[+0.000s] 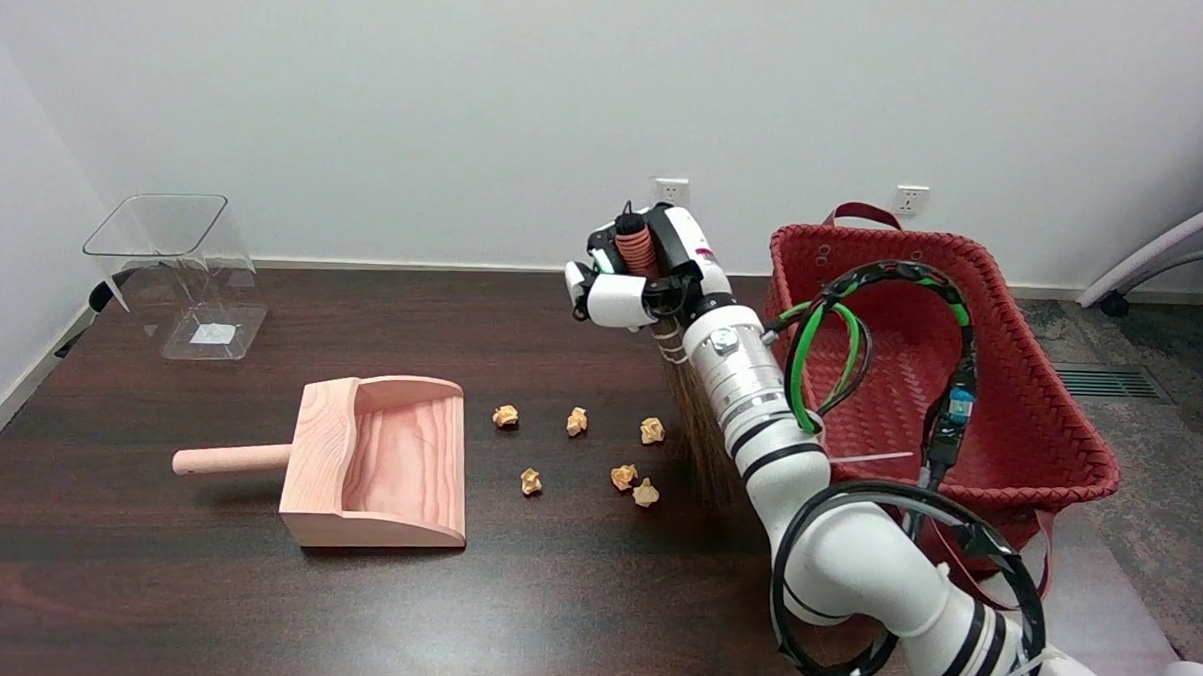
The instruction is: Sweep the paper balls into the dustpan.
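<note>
My right hand (629, 279) grips the straw hand broom (694, 421), fingers closed round its handle | six crumpled tan paper balls (578, 421) lie between bristles and pale wooden dustpan (382, 460) | best: keep bristles low, one steady push dustpanward.

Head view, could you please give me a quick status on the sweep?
Right hand grips broom, bristles down on table. Six paper balls loose between broom and dustpan, none inside. Path clear.
</note>
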You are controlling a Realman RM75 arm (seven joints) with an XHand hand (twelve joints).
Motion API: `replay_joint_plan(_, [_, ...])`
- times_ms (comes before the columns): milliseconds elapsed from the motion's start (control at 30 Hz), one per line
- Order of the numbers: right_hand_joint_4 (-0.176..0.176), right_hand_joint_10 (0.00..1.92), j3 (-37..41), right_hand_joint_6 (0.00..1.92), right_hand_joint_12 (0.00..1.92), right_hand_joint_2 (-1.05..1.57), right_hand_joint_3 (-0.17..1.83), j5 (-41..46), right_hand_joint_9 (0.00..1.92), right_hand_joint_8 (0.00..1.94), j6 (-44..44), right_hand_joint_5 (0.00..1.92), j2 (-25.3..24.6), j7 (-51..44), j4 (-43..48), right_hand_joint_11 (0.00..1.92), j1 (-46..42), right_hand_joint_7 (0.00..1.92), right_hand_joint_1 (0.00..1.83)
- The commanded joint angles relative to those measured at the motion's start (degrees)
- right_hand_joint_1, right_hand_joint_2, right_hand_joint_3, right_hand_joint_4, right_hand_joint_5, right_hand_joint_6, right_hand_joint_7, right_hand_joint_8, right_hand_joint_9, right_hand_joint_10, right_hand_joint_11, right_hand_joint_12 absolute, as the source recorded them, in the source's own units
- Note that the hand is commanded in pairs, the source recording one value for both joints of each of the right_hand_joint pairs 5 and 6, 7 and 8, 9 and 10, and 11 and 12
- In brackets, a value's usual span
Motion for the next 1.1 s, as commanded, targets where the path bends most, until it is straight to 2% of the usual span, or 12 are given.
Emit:
replay_joint_plan(33, [0.0, 1.92, -0.4, 1.92, 1.92, 0.67, 0.96, -3.83, 1.92, 1.92, 3.17, 1.92, -2.93, 1.78, 5.68, 1.92, -0.47, 1.92, 1.43])
replay_joint_plan(500, [0.0, 1.92, -1.32, 1.92, 1.92, 0.67, 0.93, -5.27, 1.92, 1.92, 3.77, 1.92, -9.03, 9.14, 12.69, 1.92, 0.78, 1.92, 1.42])
replay_joint_plan(833, [0.0, 1.92, -1.69, 1.92, 1.92, 0.68, 0.91, -7.26, 1.92, 1.92, 3.45, 1.92, -14.51, 14.68, 19.82, 1.92, 4.69, 1.92, 1.42])
replay_joint_plan(1100, [0.0, 1.92, -3.52, 1.92, 1.92, 0.69, 0.9, -7.9, 1.92, 1.92, 3.41, 1.92, -19.02, 15.58, 25.41, 1.92, 8.68, 1.92, 1.42])
